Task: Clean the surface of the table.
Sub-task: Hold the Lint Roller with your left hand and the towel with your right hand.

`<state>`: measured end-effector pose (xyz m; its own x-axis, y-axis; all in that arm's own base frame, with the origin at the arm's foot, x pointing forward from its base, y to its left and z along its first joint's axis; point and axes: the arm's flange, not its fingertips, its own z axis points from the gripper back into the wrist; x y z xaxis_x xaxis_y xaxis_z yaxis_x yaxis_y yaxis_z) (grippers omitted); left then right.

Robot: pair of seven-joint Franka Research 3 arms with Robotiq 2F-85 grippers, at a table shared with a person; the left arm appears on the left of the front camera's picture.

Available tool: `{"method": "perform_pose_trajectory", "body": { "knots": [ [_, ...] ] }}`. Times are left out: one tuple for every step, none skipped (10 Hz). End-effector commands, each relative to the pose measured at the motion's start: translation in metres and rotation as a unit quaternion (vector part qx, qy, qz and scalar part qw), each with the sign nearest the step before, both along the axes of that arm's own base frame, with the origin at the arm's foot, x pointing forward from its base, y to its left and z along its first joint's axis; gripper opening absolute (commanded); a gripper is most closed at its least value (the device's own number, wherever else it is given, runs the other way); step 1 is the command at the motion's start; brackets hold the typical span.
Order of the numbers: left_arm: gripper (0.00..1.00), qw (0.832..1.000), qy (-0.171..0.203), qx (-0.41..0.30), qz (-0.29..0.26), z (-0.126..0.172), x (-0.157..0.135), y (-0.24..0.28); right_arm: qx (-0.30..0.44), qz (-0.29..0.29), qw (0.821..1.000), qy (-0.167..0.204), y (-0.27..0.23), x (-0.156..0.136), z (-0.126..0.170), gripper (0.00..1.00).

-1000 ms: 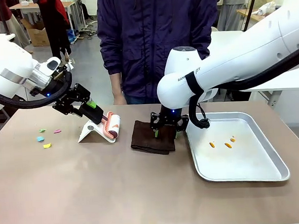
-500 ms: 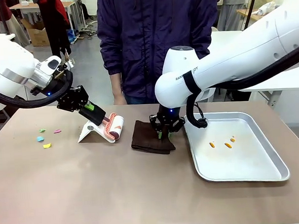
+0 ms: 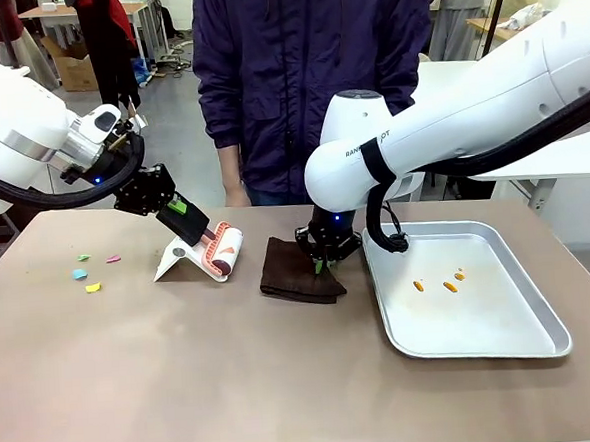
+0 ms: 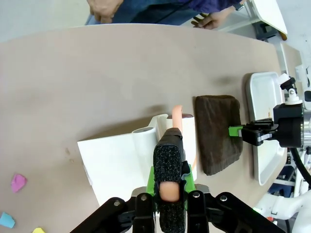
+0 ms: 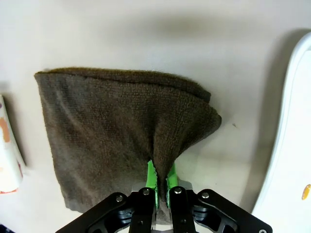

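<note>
Front view gives the whole worktop (image 3: 234, 375), which stretches wide under both arms, with a person standing at its far side. The right hand (image 3: 320, 259) is closed on a fold of the brown cloth (image 3: 290, 273), just beside the metal tray (image 3: 481, 315). In the right wrist view its green pads (image 5: 151, 178) pinch the cloth's edge up into a ridge, while the rest lies flat. The left hand (image 3: 183, 216) is closed around the handle of a lint roller (image 3: 224, 247), whose roll rests at a white stand (image 3: 175, 258). Some coloured paper scraps (image 3: 93, 287) lie near the worktop's left end. The step is probably to begin wiping. To do it well, the right hand should bring the cloth low and flat, drag it in slow straight passes, and avoid bumping the tray's rim or the roller beside it.
</note>
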<state>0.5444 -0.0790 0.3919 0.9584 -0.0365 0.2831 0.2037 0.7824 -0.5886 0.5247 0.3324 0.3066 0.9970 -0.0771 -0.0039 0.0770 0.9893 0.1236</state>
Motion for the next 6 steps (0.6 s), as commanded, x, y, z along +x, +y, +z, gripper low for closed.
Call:
{"method": "perform_pose_trajectory", "body": {
  "knots": [
    [0.0, 1.0, -0.01, 0.0, 0.001, -0.004, -0.006, 0.003, -0.002, -0.006, 1.0, 0.017, 0.003, 0.001, -0.008, 0.0],
    [0.0, 1.0, -0.014, -0.006, 0.0, -0.002, -0.008, 0.004, -0.001, -0.006, 1.0, 0.016, 0.002, 0.0, -0.007, 0.0],
    [0.0, 1.0, -0.018, -0.014, -0.003, 0.0, -0.011, 0.005, 0.001, -0.01, 1.0, 0.016, 0.0, 0.001, -0.005, 0.0],
    [0.0, 0.999, -0.019, -0.027, -0.011, 0.002, -0.015, 0.005, 0.002, -0.013, 1.0, 0.017, -0.002, 0.002, -0.005, 0.0],
    [0.0, 0.999, -0.021, -0.032, -0.019, 0.006, -0.021, 0.006, 0.004, -0.015, 1.0, 0.018, -0.003, 0.002, -0.006, 0.0],
    [0.0, 0.998, -0.025, -0.043, -0.032, 0.014, -0.028, 0.007, 0.008, -0.023, 1.0, 0.018, -0.005, 0.003, -0.004, 0.0]
  ]
}}
